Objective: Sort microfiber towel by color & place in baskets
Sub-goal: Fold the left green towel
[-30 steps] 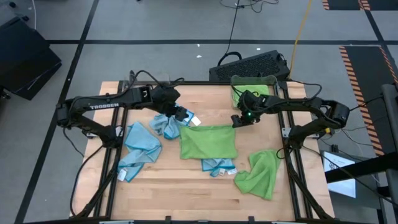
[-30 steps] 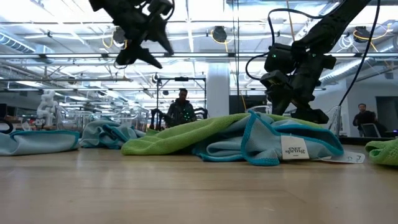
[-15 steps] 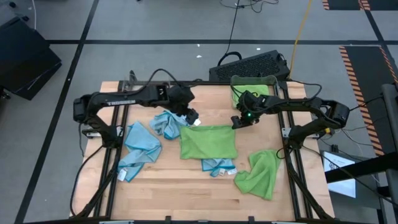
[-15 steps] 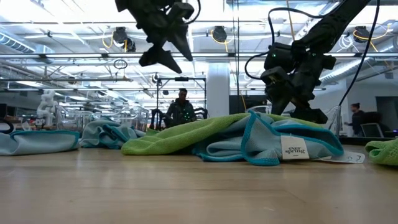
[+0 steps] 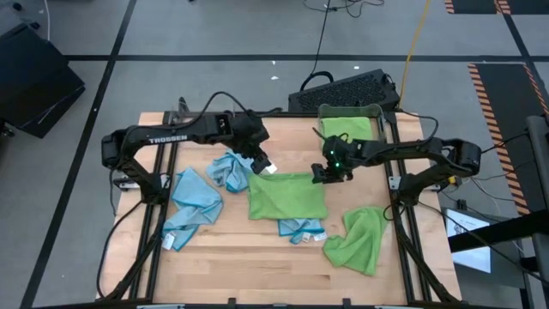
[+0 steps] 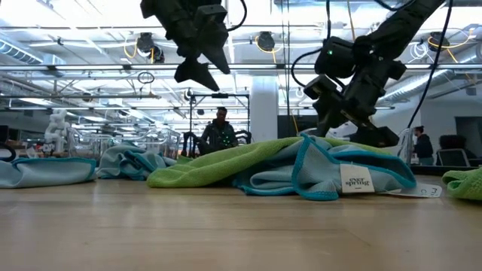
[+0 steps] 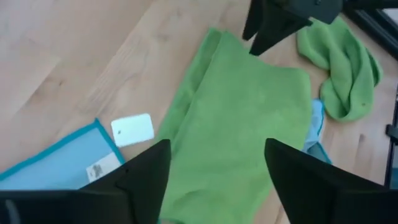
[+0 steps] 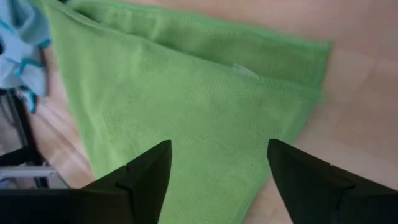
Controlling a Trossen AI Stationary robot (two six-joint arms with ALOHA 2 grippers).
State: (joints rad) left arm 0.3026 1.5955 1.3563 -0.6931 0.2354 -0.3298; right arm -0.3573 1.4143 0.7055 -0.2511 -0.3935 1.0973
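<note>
Honestly barely started: one green microfiber towel sits in the clear plastic basket (image 5: 350,120) at the worktop's far edge, while both wide-open, empty claws, left claw (image 5: 260,161) and right claw (image 5: 327,173), hover over the flat green microfiber towel (image 5: 287,196) mid-worktop, blue ones unsorted.

White capitals reading TROSSEN stand along the left arm (image 5: 171,138) in the high view. In the low view a white sewn tag (image 6: 356,179) on the blue towel (image 6: 331,175) carries small dark print, seemingly "ever spring"; the finer lines beneath it cannot be read
</note>
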